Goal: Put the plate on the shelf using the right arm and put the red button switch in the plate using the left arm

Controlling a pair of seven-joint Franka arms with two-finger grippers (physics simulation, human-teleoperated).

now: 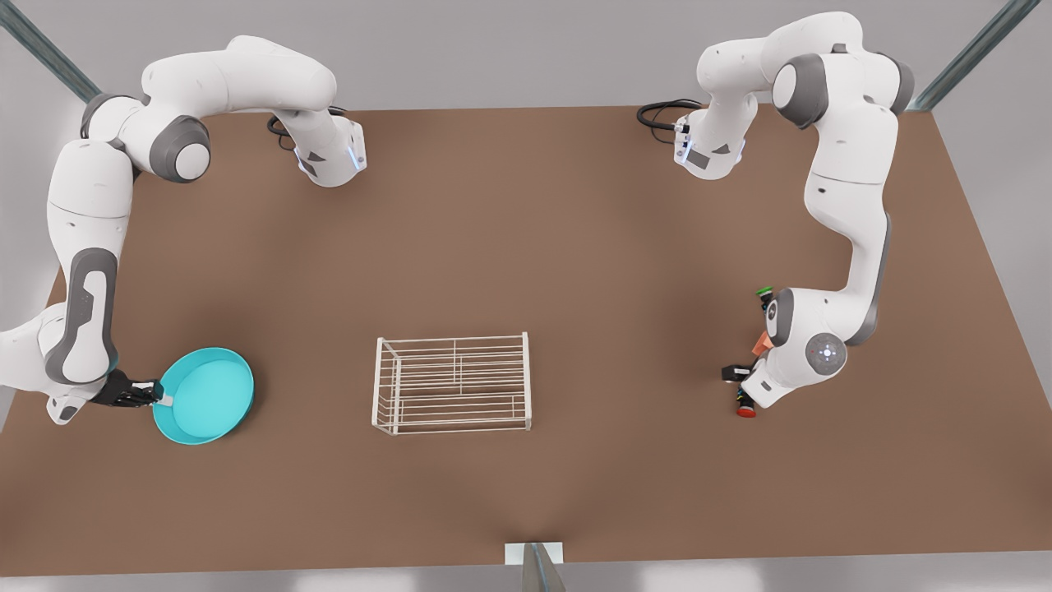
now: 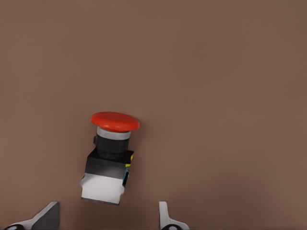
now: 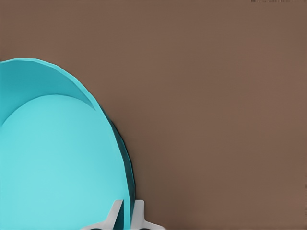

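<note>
Neither step is finished. At lower left of the front view, the right gripper [image 1: 156,397] pinches the plate [image 1: 205,395] rim; the shelf [image 1: 452,382] at centre stands bare. At right, the left gripper [image 2: 108,213], fingers apart, straddles the red button switch [image 2: 109,155].

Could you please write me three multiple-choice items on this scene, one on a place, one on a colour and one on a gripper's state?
1. Where is the plate?
A. on the shelf
B. on the table, at the front view's left of the shelf
C. beside the switches

2. What colour is the cap of the switch between the left gripper's fingers?
A. red
B. green
C. yellow

3. The right gripper is:
A. wide open above the shelf
B. shut on the plate's rim
C. holding a switch

Answers: 1 B, the shelf is bare in the front view; 2 A, the left wrist view shows a red cap; 3 B, its fingers pinch the rim.
</note>
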